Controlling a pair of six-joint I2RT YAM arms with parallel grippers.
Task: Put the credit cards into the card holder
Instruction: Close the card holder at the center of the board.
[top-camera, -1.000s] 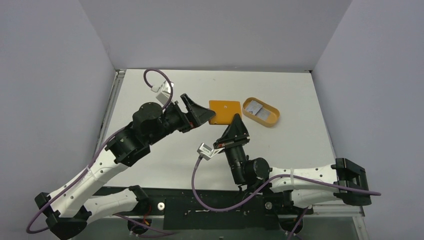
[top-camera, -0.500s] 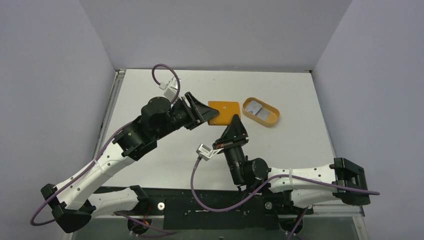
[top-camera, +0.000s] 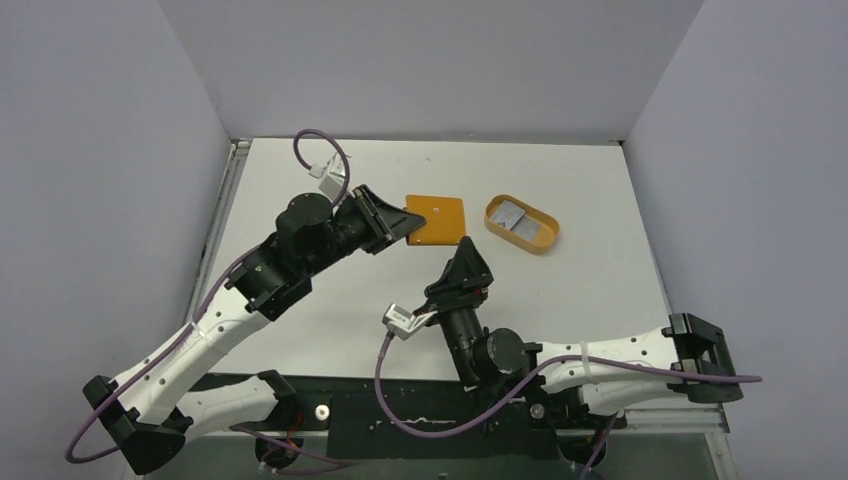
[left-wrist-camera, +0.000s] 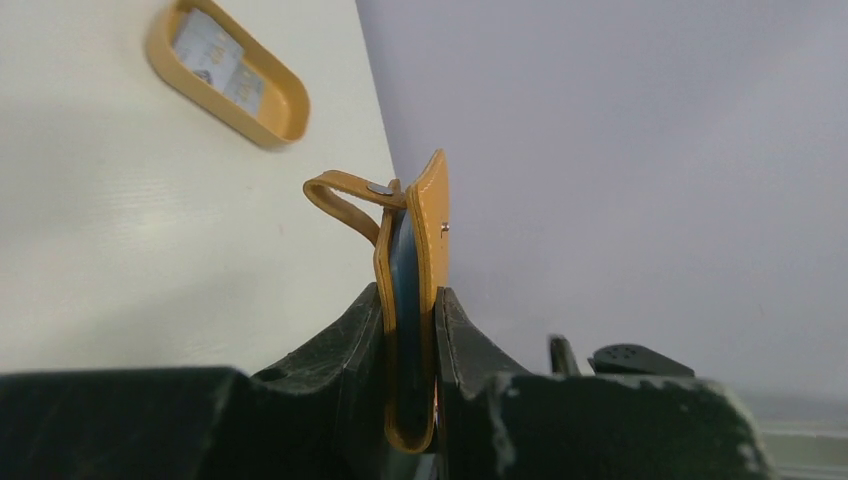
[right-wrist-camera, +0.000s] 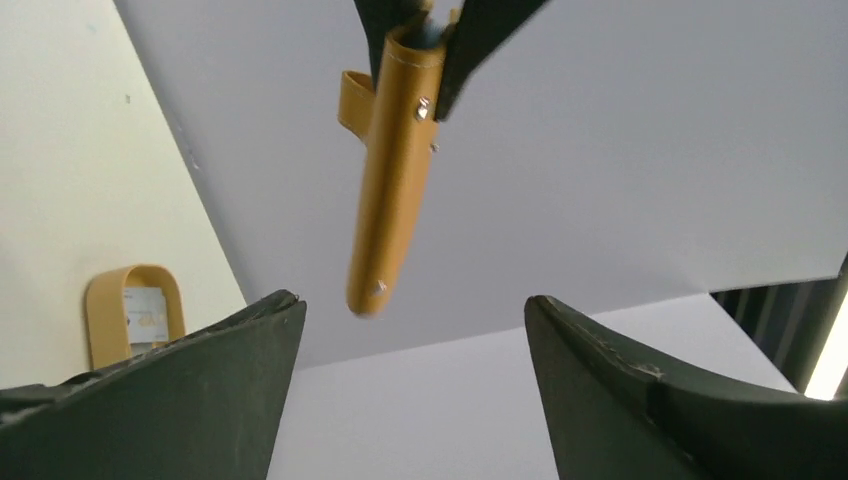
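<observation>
Pinching the card holder (left-wrist-camera: 428, 230) — left gripper (left-wrist-camera: 409, 330).

We see an orange oval tray (top-camera: 541, 247) lying flat on the white table (top-camera: 600, 290), toward the table's far right. Grey walls (top-camera: 430, 60) rise around the table's edges.

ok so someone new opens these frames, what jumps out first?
First, the orange card holder: folded and lifted off the table, pinched in the shut left gripper, its snap tab looping loose. The right gripper points up at it from the near side, jaws open and touching nothing. Off to the right on the table, the credit cards lie in an orange oval tray.
</observation>
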